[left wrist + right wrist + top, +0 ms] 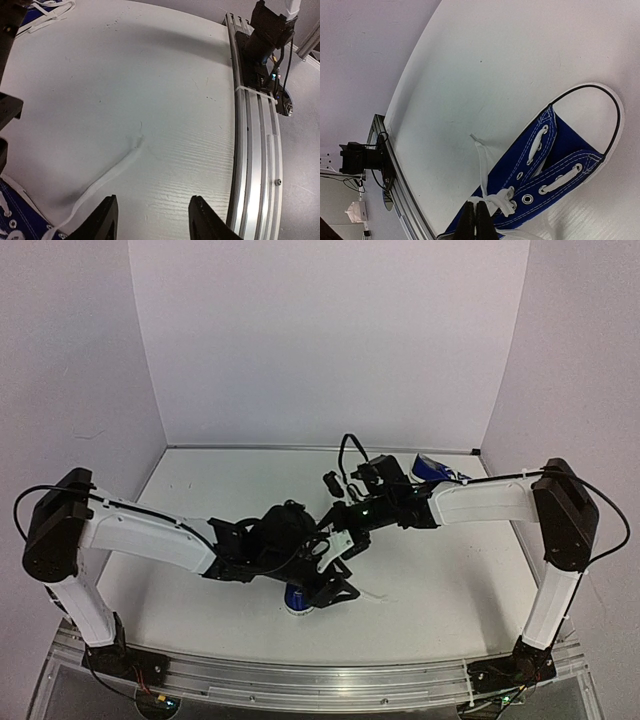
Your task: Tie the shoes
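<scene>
A royal-blue sneaker (555, 165) with white laces lies on the white table, its white toe cap to the back. In the top view it (297, 598) sits near the front middle, mostly hidden under both grippers. My right gripper (476, 212) is shut on the white lace (495, 200) at the knot by the top eyelets; one lace end (479, 150) trails off towards the rail. My left gripper (152, 220) is open and empty over bare table, with a lace strand (107, 177) just to its left running to the shoe's corner (15, 215). The second sneaker (432, 469) lies at the back right.
An aluminium rail (250, 150) runs along the table's near edge, with the right arm's base (267, 35) and cables on it. White walls close in the back and both sides. The two arms (330, 550) overlap above the near shoe.
</scene>
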